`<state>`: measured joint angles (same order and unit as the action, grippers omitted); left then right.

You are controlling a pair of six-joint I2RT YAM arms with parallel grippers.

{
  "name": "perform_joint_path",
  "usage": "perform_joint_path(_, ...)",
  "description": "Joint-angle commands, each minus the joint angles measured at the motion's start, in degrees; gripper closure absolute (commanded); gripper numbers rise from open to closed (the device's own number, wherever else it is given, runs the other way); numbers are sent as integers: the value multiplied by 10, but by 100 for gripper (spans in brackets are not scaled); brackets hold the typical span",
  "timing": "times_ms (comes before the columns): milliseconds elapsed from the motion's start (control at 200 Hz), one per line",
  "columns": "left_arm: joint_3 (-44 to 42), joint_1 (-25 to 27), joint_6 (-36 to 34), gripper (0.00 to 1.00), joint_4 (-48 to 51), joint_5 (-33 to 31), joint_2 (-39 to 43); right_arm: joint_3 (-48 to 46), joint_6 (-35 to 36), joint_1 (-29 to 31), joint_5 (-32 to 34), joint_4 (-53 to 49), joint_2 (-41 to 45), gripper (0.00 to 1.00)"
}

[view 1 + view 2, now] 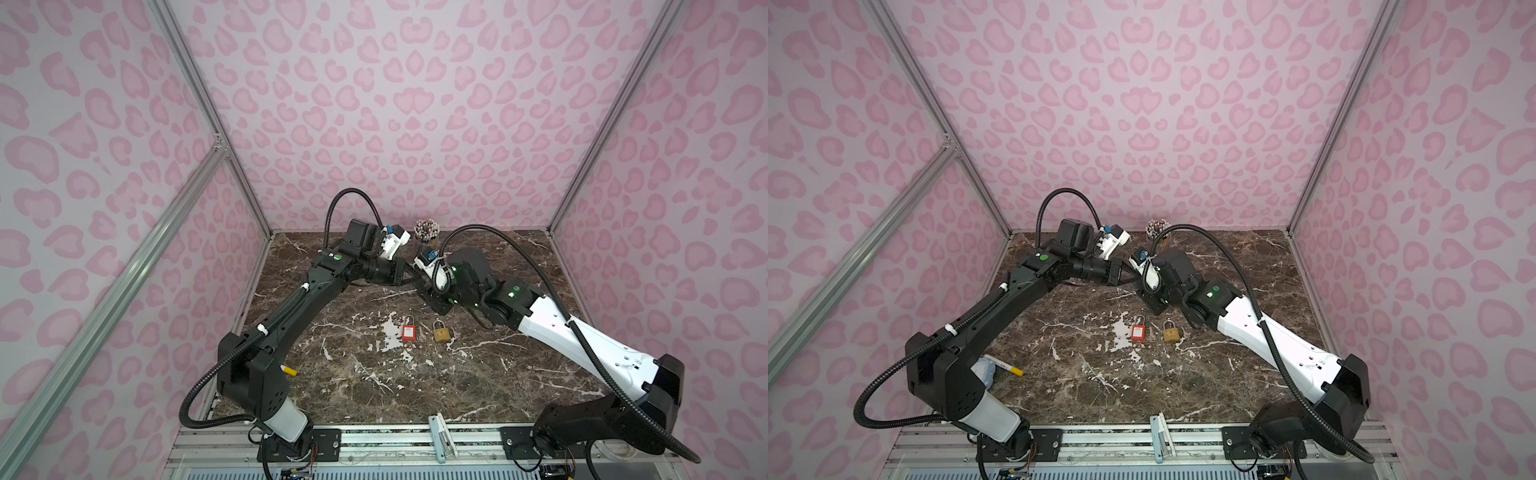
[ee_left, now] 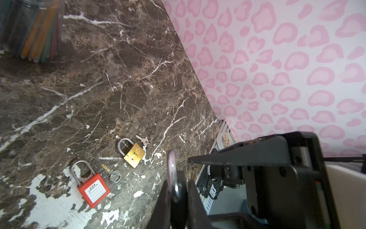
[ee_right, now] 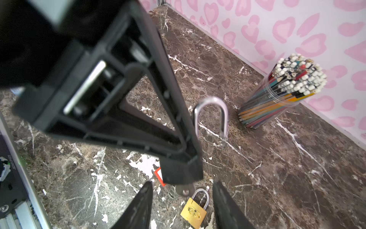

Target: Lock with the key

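The left claw [image 2: 179,185] grips a black padlock [image 3: 180,171], shackle open, above the table [image 3: 277,158]; the right claw [image 3: 182,185] gapes beside it.

- Bench [image 1: 457,386]: dark brown marble, white veins, worn white patches.
- Red padlock [image 1: 409,333] and brass padlock [image 1: 440,332] lie flat near the middle, apart.
- Ringed key [image 2: 114,175] between them; small key [image 2: 143,139] just beside the brass padlock.
- Pencil jar [image 1: 427,237] upright at the back.
- Marker [image 1: 1005,366] near the left edge.

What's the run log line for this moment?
left gripper: shut on black padlock, shackle open | right gripper: open, flanking key at padlock base | status: not locked yet
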<state>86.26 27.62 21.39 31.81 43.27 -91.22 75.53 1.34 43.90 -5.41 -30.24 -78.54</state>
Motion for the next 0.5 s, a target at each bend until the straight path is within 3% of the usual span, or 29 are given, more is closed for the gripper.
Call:
perform_joint_path(0,4,-9,10,97,-51,0,21,-25,-58,-23,-33,59,34,48)
perform_joint_path(135,6,-22,15,97,-82,-17,43,-43,-127,-72,-100,114,76,46)
perform_joint_path(220,-24,-25,31,97,-162,-20,78,-41,-188,-107,-172,150,76,46)
perform_joint_path(305,-49,-26,47,97,-247,-33,121,-54,-256,-134,-228,224,75,46)
perform_joint_path(495,-47,-34,73,96,-317,-77,169,-51,-410,-157,-297,400,47,46)
